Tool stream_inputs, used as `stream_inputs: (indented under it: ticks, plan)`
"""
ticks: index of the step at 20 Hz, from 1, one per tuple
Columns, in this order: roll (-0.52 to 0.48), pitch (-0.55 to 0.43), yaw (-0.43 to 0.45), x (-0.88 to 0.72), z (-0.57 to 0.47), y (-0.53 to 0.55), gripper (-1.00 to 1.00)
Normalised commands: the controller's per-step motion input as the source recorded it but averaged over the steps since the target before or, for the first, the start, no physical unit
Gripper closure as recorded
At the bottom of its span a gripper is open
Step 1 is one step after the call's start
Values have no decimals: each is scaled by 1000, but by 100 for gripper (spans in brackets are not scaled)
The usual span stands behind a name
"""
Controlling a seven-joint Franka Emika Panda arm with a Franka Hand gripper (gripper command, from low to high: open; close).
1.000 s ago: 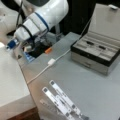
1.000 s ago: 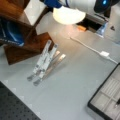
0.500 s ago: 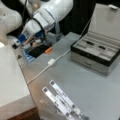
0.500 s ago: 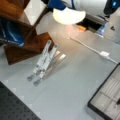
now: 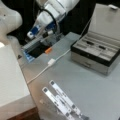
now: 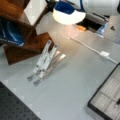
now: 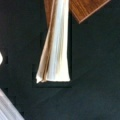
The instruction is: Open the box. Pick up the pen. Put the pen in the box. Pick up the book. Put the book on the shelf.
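Big flat white notebook (image 7: 56,50) seen edge-on in the wrist view, roughly upright, pages fanned out a bit at the lower end, upper end running out of the top of the frame. Dark background all around it, nothing touching either side, so plenty of free room there. Corner of the dark reddish-brown wooden shelf (image 7: 85,8) just beside its upper end, at the top right.

Gripper (image 5: 47,35) hanging off the white arm in a front view, up at the top, tilted down toward a front view's left, over the grey trough with the blue edge (image 5: 28,56). Fingers hidden, so can't tell how wide apart or what's in them.

Cream top of the shelf (image 5: 10,75) filling the left edge in a front view, just beside the trough.

Silver-sided box with the black rim and pale grey lid (image 5: 87,62) well apart on the right, lid up. Slim black pen with the silvery middle (image 5: 95,45) lying in the pale tray inside.

Between shelf and box, mostly bare grey table (image 5: 95,95). Only a white cable (image 5: 50,62) running diagonally, a small orange thing (image 5: 48,50) at the trough's edge, and two perforated silver rails (image 5: 62,100) near the bottom.
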Motion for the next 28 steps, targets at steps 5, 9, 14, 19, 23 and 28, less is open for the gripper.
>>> stream_inputs:
  ticks: [5,9,14,19,23,28]
  plan:
    - [325,-44,-655,535,-151,534,-100]
    - [427,-178,-611,396,-217,434,-100]
    - [513,-233,-472,214,-102,215,-100]
    - [696,-361,-361,21,-140,52,-100]
    - [681,-391,-251,-175,-177,23,-100]
    - [496,-361,-116,-322,-207,-15,-100]
